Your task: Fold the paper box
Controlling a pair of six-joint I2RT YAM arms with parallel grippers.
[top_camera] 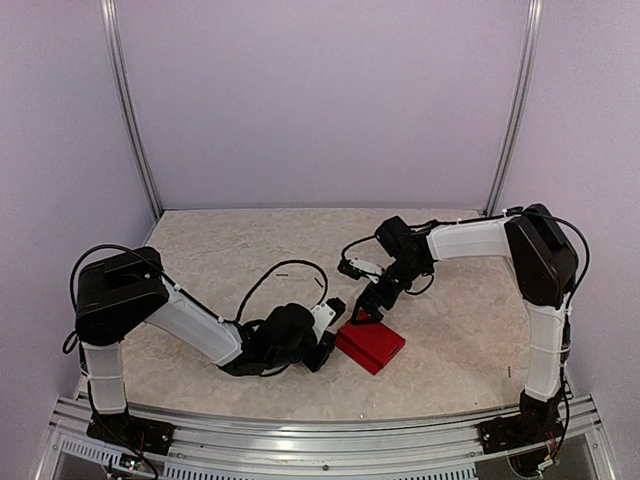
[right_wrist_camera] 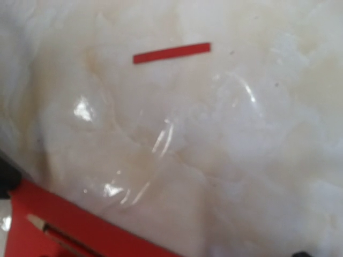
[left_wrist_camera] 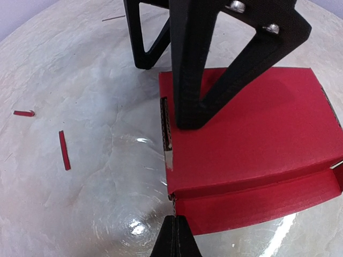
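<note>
Crowding the paper box [left_wrist_camera: 252,123], right hand [top_camera: 368,311]; red strips [left_wrist_camera: 64,150] lie nearby.

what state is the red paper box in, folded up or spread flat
Partly folded: the paper box forms a low box with one side still open, its top panel flat over visible side walls.

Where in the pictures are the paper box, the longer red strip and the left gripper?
paper box [left_wrist_camera: 257,139], left wrist view, middle of its top face.
longer red strip [left_wrist_camera: 64,150], left wrist view, its middle.
left gripper [left_wrist_camera: 174,233], left wrist view, its shut fingertips.
</note>
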